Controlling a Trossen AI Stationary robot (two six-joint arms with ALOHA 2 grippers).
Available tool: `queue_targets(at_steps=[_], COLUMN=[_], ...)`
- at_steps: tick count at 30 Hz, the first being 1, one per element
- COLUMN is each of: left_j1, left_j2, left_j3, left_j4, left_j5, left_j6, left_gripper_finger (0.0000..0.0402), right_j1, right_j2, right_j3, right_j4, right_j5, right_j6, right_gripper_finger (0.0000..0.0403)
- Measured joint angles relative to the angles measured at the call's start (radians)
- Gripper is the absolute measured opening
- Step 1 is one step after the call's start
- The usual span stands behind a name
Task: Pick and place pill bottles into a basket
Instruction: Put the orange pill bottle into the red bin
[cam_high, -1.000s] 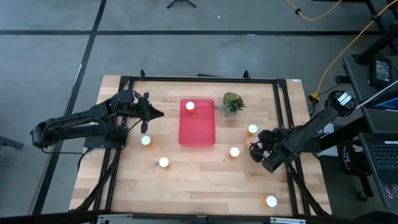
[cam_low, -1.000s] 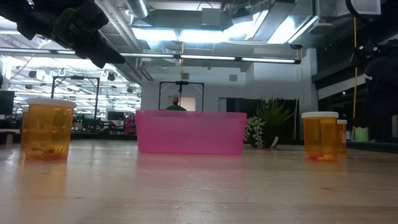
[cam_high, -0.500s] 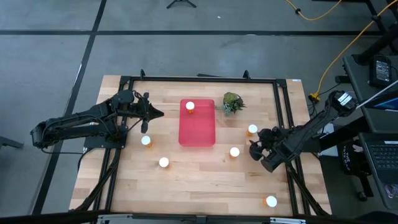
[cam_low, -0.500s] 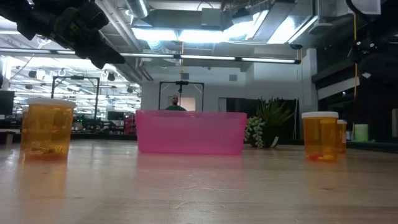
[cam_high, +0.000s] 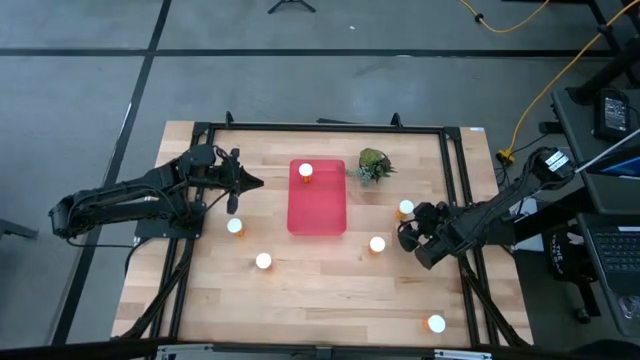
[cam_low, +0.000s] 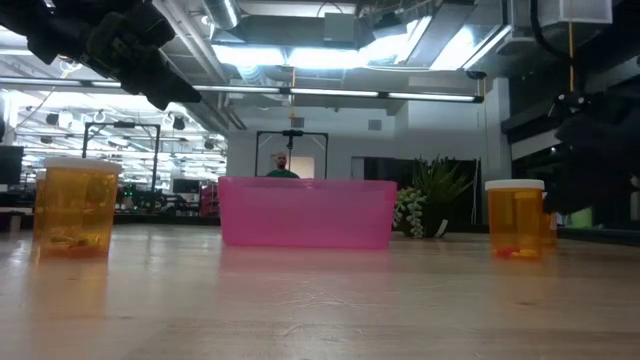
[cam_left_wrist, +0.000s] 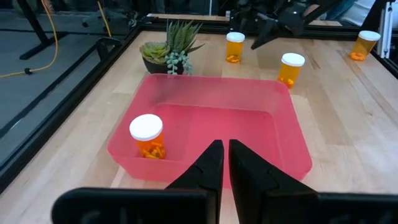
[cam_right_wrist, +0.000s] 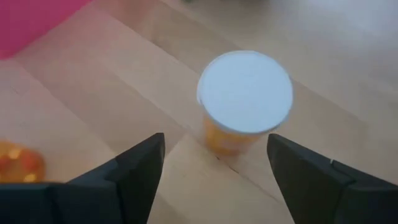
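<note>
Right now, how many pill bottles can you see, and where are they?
6. One stands in the basket at its far end; two left of it; two right of it, near the open right gripper; one at the near right corner.

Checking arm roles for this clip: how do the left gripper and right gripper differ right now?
The left gripper is shut and empty, near the red basket; the right gripper is open, its fingers flanking a pill bottle standing on the table. Both are dark two-finger grippers holding nothing.
</note>
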Motion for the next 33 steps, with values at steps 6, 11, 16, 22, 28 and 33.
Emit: queue_targets(at_steps=[6,11,16,22,28,33], left_j1=[0.0,0.0,0.0,0.0,0.0,0.0], left_j2=[0.0,0.0,0.0,0.0,0.0,0.0], left_j3=[0.0,0.0,0.0,0.0,0.0,0.0], left_j4=[0.0,0.001,0.001,0.0,0.0,0.0], left_j5=[0.0,0.0,0.0,0.0,0.0,0.0], left_j6=[0.002,0.001,0.001,0.001,0.002,0.001], left_gripper_finger=[0.0016,0.0016,0.0016,0.0013,0.0017,0.0016], right_j1=[-0.013,-0.019,-0.025,-0.047,-0.082,-0.11], right_j2=[0.0,0.0,0.0,0.0,0.0,0.0], right_j3=[-0.035,-0.036,-0.036,-0.036,-0.036,-0.036], right_j4=[0.058,0.071,0.07,0.075,0.11,0.142], right_j5=[0.027,0.077,0.072,0.09,0.089,0.08], right_j6=[-0.028,-0.077,-0.081,-0.079,-0.132,-0.197], right_gripper_finger=[0.0287,0.0287,0.0287,0.0287,0.0287,0.0287])
